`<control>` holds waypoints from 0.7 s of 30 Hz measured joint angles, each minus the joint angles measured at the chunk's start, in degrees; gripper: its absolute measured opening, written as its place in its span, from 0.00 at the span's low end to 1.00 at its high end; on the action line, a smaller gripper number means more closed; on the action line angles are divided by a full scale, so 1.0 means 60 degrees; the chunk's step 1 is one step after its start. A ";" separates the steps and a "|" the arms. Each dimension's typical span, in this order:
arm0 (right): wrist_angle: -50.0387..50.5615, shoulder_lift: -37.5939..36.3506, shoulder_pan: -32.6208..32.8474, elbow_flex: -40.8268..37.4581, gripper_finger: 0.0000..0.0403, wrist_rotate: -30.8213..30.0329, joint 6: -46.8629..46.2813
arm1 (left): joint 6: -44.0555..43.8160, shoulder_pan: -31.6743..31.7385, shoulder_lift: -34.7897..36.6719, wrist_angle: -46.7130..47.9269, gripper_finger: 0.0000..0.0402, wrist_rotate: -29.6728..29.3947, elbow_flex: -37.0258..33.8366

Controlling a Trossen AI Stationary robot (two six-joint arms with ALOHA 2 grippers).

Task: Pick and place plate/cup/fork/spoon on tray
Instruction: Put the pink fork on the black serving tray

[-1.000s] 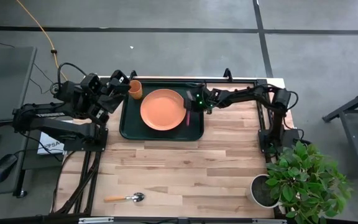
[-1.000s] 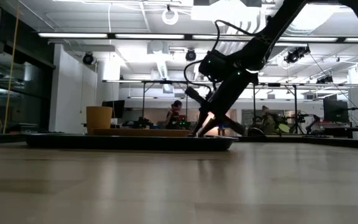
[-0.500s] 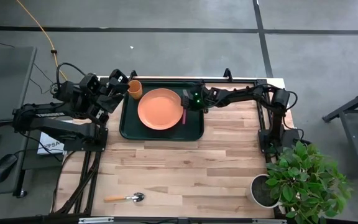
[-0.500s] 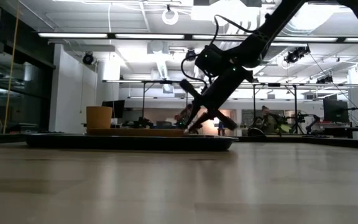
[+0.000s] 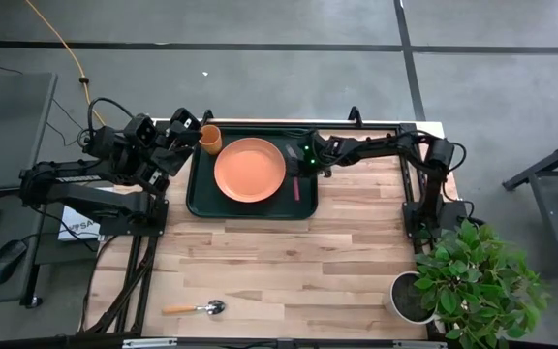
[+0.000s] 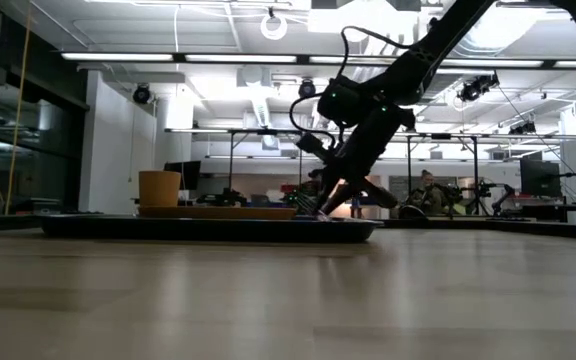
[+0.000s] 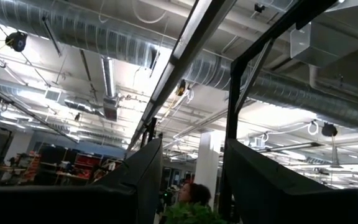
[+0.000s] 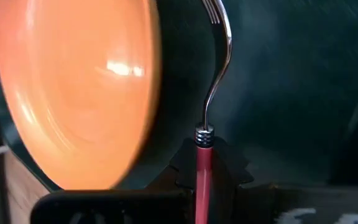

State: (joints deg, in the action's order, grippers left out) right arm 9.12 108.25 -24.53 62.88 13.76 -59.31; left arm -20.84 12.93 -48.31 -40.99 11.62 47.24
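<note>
The dark green tray point(image 5: 201, 194) lies at the table's far side. The orange plate point(image 5: 250, 170) lies flat in its middle, and the orange cup point(image 5: 211, 139) stands upright in its far left corner. My right gripper point(image 5: 295, 171) is over the tray's right strip beside the plate, shut on the pink-handled fork point(image 8: 216, 56). The spoon point(image 5: 197, 308) lies flat on the table near the front edge. My left gripper point(image 5: 190, 126) waits open just left of the cup, pointing up at the ceiling. My right gripper pinches the fork's pink handle point(image 8: 202, 149) between its two fingers, close behind the metal neck. The fingers slant down from the table's right and lie along the fork. The fork is low over the tray floor beside the plate; whether its tines touch the floor I cannot tell.
A potted plant point(image 5: 463, 281) stands at the table's near right corner. The wide wooden table top point(image 5: 298, 262) lies between the tray and the spoon. A keyboard and a mouse point(image 5: 6, 260) lie on a side desk to the left.
My right gripper has swung with the fork toward the table's left, against the plate, and risen a little, then come back right and down over the tray's right strip. The plate has slid slightly toward the tray's left.
</note>
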 joint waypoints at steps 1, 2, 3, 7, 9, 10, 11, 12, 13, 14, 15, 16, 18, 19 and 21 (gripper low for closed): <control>0.0021 -0.0047 -0.0028 -0.0084 0.01 0.0002 0.0019 | 0.0000 0.0000 0.0004 0.0000 0.40 0.0000 0.0000; -0.0006 -0.0115 -0.0047 -0.0220 0.01 0.0048 0.0009 | 0.0000 0.0000 0.0000 0.0000 0.40 0.0000 0.0000; -0.0053 -0.0192 -0.0077 -0.0362 0.01 0.0077 -0.0018 | 0.0000 0.0000 0.0000 0.0000 0.40 0.0000 0.0000; -0.0807 -0.0528 -0.0212 -0.1021 0.01 0.0166 -0.0373 | 0.0000 0.0000 0.0000 0.0004 0.40 -0.0006 0.0000; -0.1449 -0.0635 -0.0264 -0.1292 0.01 0.0252 -0.0694 | 0.0000 0.0000 0.0000 0.0007 0.40 -0.0012 0.0000; -0.1481 -0.0653 -0.0302 -0.1345 0.01 0.0273 -0.0795 | 0.0000 0.0000 0.0000 0.0008 0.40 -0.0015 0.0000; -0.1406 -0.0650 -0.0339 -0.1400 0.01 0.0283 -0.0799 | 0.0000 0.0000 0.0000 0.0011 0.40 -0.0015 0.0000; -0.1261 -0.0620 -0.0359 -0.1447 0.01 0.0294 -0.0826 | 0.0000 0.0000 0.0002 0.0011 0.40 -0.0016 0.0000; -0.1188 -0.0574 -0.0370 -0.1502 0.01 0.0284 -0.0867 | 0.0000 0.0000 0.0000 0.0011 0.40 -0.0018 0.0000; -0.1191 -0.0547 -0.0372 -0.1581 0.01 0.0266 -0.0918 | 0.0000 0.0000 0.0000 0.0014 0.40 -0.0018 0.0000; -0.1200 -0.0543 -0.0372 -0.1650 0.01 0.0221 -0.0998 | 0.0000 0.0000 0.0000 0.0015 0.40 -0.0022 0.0000; -0.1295 -0.0544 -0.0372 -0.1722 0.02 0.0166 -0.1056 | 0.0000 0.0000 0.0000 0.0015 0.40 -0.0024 0.0000; -0.1396 -0.0560 -0.0372 -0.1852 0.03 0.0116 -0.1082 | 0.0000 0.0000 0.0000 0.0015 0.40 -0.0040 0.0000; -0.1397 -0.0569 -0.0379 -0.1900 0.03 0.0127 -0.1074 | 0.0000 0.0000 0.0000 0.0018 0.40 -0.0044 0.0000; -0.1422 -0.0576 -0.0407 -0.1973 0.05 0.0135 -0.1111 | 0.0000 0.0000 0.0000 0.0018 0.40 -0.0044 0.0000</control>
State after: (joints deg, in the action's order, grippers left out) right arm 0.58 104.79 -26.97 51.04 14.57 -65.98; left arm -20.84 12.93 -48.31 -40.88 11.35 47.24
